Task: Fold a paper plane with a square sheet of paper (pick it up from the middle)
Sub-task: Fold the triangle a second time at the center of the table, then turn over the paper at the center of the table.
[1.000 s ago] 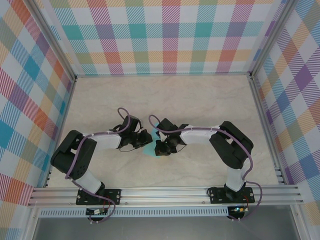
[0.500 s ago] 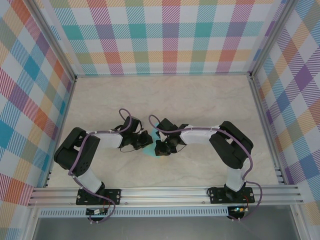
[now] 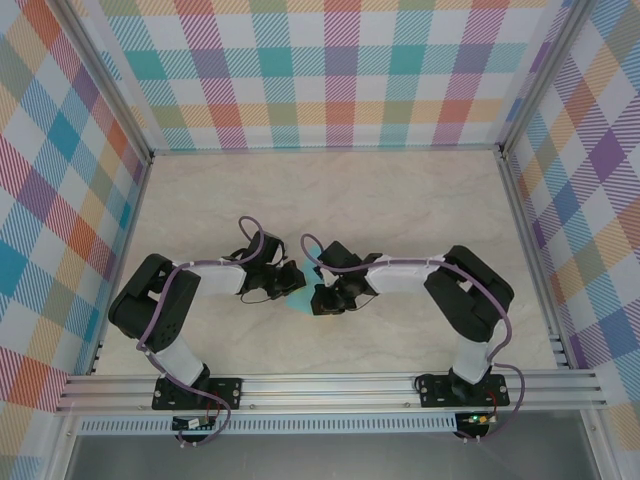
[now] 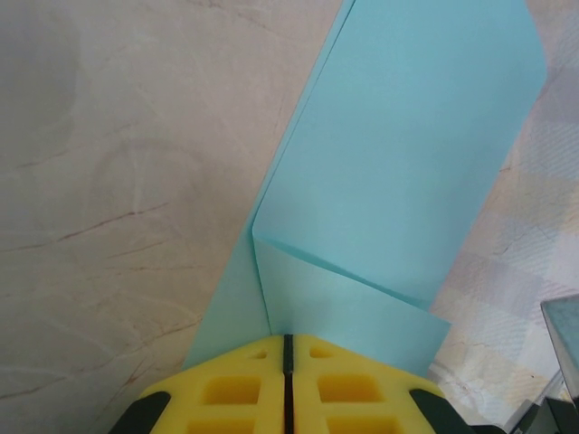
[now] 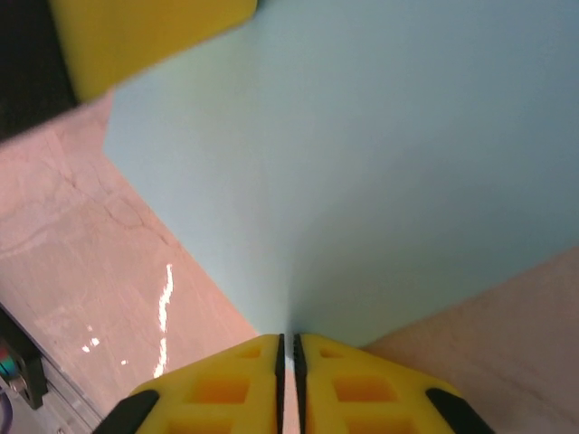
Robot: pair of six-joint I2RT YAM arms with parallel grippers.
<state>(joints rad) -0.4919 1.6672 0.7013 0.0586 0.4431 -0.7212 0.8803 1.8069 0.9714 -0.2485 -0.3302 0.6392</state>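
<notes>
Since the left tool [image 4: 287,342] and right tool [image 5: 287,340] were both at the square sheet of paper [image 4: 398,154] near the middle of the tabletop [image 3: 400,200], sharpening its crease called for even pressure.

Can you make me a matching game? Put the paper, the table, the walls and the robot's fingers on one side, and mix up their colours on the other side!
Things:
1. square sheet of paper
2. table
3. walls
4. fingers of the left gripper

Colours:
A. yellow
B. checked in many colours
C. turquoise
D. pale beige, like marble

Right pairs: 1-C, 2-D, 3-B, 4-A.
</notes>
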